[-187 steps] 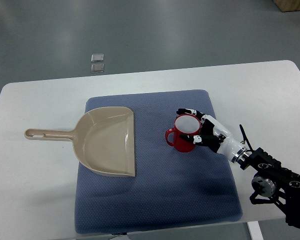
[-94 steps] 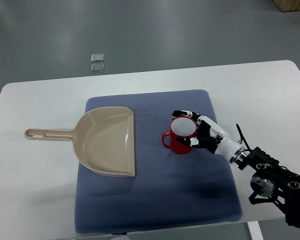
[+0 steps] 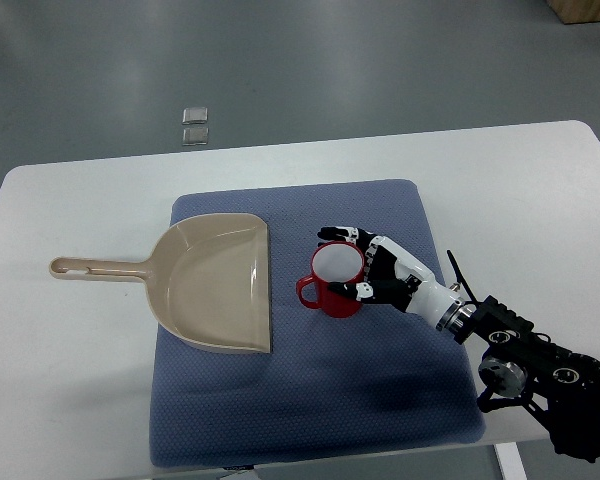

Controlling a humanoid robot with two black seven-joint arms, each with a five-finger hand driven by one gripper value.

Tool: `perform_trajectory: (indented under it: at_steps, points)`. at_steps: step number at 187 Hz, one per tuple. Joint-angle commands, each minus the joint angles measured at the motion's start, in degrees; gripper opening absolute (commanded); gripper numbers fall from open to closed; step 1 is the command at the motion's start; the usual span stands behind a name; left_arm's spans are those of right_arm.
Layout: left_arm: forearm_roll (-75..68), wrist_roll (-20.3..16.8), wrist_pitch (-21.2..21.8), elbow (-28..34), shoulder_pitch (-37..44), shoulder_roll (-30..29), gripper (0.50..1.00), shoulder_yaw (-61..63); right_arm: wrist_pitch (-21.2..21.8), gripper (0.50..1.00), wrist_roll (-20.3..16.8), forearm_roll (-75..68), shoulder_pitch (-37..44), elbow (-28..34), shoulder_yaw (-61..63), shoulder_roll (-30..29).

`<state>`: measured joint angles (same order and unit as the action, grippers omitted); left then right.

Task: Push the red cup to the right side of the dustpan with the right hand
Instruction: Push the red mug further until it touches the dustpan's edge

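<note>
On the blue-grey quilted mat (image 3: 310, 390) that covers the middle of the white tabletop (image 3: 70, 400), the glossy red cup with a white inside and a loop handle (image 3: 332, 281) stands upright, near the open right edge of the beige plastic dustpan (image 3: 215, 285) but not touching it, a strip of bare mat between them. The right robot hand (image 3: 365, 270) reaches in from the lower right and cups the right side of the mug: its black-tipped fingers (image 3: 332, 234) curl loosely around the far rim and the near wall, pressed against it rather than closed into a true grip. The cup looks like glazed ceramic or hard plastic, so I judge it stiff, fairly light when empty, smooth and a little slippery against hard fingers, and liable to chip if it tips. Contact is best kept low on the body opposite the direction of travel; a push high at the rim would tend to topple it, and the handle, pointing lower left toward the dustpan, could make it turn as it slides. The padded mat probably gives more drag than bare tabletop and some softness underfoot, which steadies a slow push but may catch the base. The dustpan is light and could be nudged if struck. There is free mat all round the cup. The left arm does not show.
</note>
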<state>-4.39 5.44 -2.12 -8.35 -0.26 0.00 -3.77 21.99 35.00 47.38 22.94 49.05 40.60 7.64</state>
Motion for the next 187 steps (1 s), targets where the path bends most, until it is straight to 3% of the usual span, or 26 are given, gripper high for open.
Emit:
perform_trajectory:
  at_steps: [1, 187]
  points:
    - [0.0, 0.01, 0.01, 0.0, 0.0, 0.0, 1.0, -0.01, -0.02, 0.887, 0.0, 0.35, 0.0, 0.0, 0.0, -0.7]
    - [0.0, 0.01, 0.01, 0.0, 0.0, 0.0, 1.0, -0.01, -1.51, 0.887, 0.0, 5.18, -0.35, 0.0, -2.19, -6.15]
